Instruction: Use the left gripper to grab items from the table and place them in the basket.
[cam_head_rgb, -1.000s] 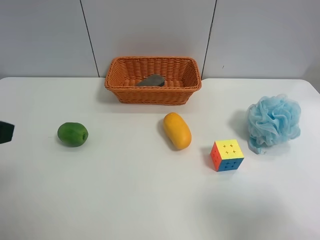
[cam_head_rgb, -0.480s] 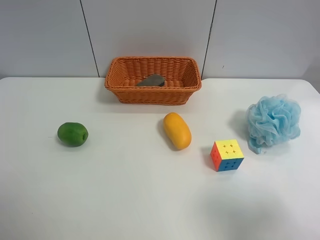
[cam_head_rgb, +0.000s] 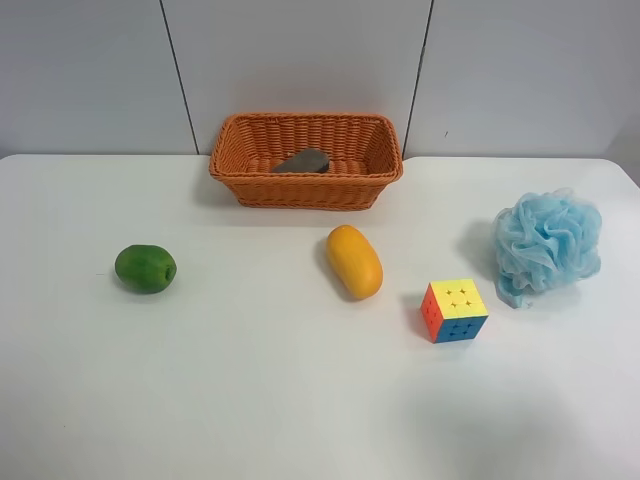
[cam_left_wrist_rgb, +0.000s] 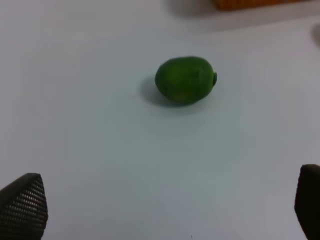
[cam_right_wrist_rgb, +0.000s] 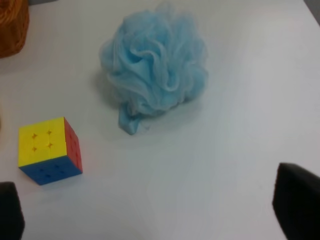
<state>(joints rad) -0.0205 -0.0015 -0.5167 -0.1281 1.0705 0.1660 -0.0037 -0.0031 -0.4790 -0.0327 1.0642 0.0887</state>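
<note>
The orange wicker basket (cam_head_rgb: 305, 190) stands at the back of the white table (cam_head_rgb: 250, 400), with the flat grey block (cam_head_rgb: 302, 161) lying inside it. The green round fruit (cam_head_rgb: 145, 268), the orange-yellow mango (cam_head_rgb: 354, 261), the puzzle cube (cam_head_rgb: 454, 310) and the light-blue pouf (cam_head_rgb: 547, 243) lie on the table. Neither arm shows in the exterior high view. In the left wrist view my left gripper (cam_left_wrist_rgb: 165, 210) is open and empty, well short of the green fruit (cam_left_wrist_rgb: 185, 80). My right gripper (cam_right_wrist_rgb: 152, 210) is open and empty, short of the cube (cam_right_wrist_rgb: 49, 150) and pouf (cam_right_wrist_rgb: 156, 65).
A grey panelled wall (cam_head_rgb: 300, 60) rises behind the table. A corner of the basket (cam_right_wrist_rgb: 12, 25) shows in the right wrist view, and a sliver of it (cam_left_wrist_rgb: 250, 4) in the left wrist view.
A dark part of the arm at the exterior high view's left edge, seen one second ago, has gone out of view. The items have not moved.
</note>
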